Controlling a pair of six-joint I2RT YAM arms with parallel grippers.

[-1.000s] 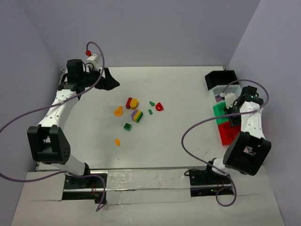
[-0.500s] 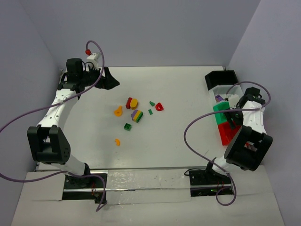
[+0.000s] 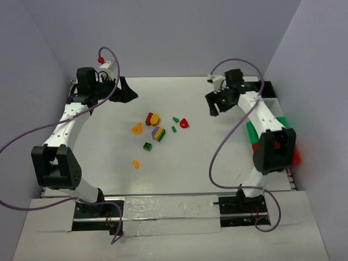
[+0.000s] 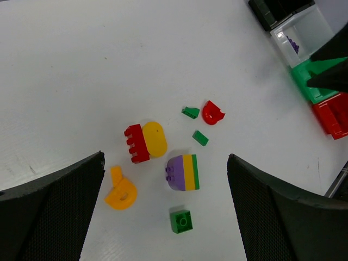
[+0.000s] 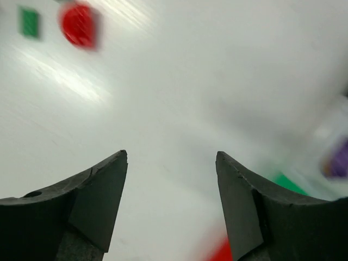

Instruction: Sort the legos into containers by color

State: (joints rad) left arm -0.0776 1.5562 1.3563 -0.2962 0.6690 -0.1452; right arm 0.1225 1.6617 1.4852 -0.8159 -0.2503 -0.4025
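A white bench (image 3: 196, 168) fills the middle of the scene, matte and faintly streaked. Plain lavender-grey walls (image 3: 179, 38) close it in at the back and on both sides. Along its near edge runs a shiny metal strip (image 3: 168, 209).

Bare surface (image 3: 217, 157) lay open between the scattered legos (image 3: 157, 130) and the containers (image 3: 251, 129) along the right edge. The right arm (image 3: 261, 115) stretched over those containers, obstructing them from above.

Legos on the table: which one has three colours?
The stacked block, striped purple, yellow and green, just above the green square brick in the left wrist view. No other piece has three colours.
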